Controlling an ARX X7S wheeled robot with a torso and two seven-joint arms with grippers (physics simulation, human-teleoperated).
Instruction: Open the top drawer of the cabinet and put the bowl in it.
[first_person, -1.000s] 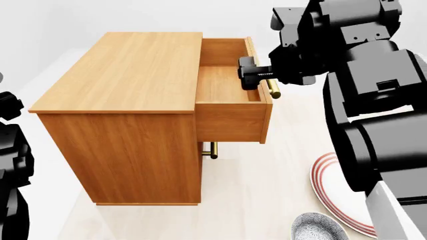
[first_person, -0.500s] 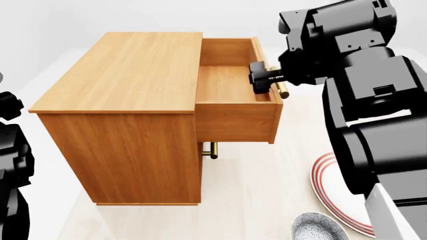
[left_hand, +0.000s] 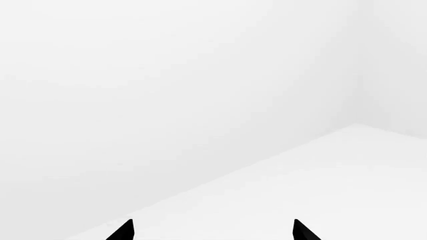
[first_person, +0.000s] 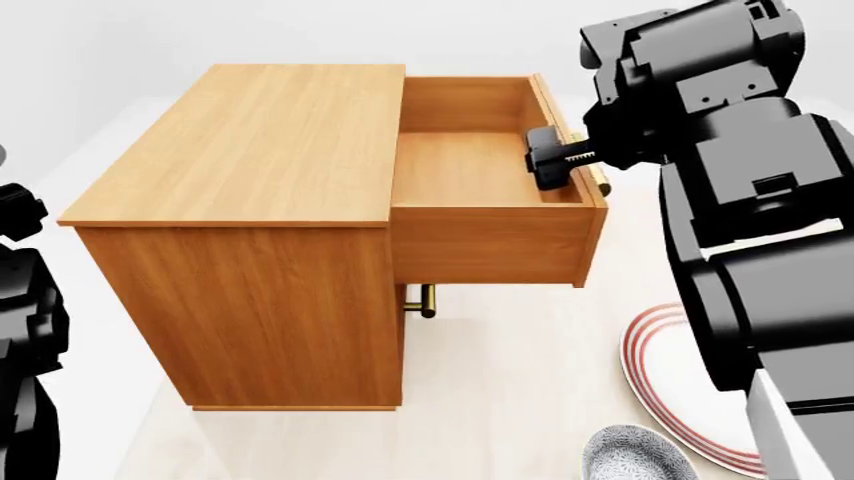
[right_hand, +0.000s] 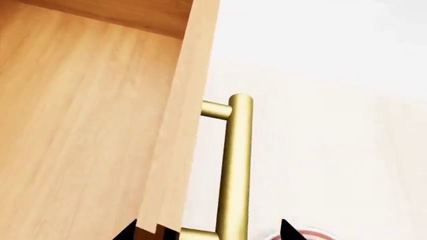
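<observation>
Head and right wrist views show right gripper (first_person: 566, 165) clamping the top drawer's (first_person: 467, 165) handle (right_hand: 235, 170).

One cabinet (first_person: 254, 200), one bowl (first_person: 638, 455), one plate (first_person: 667, 385).

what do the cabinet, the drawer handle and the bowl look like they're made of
Cabinet: wood or wood-look board, matte orange-brown with grain lines. Drawer handle: brass-like metal, smooth golden sheen. Bowl: probably glazed ceramic, speckled grey-blue; only partly in view, so uncertain.
</observation>
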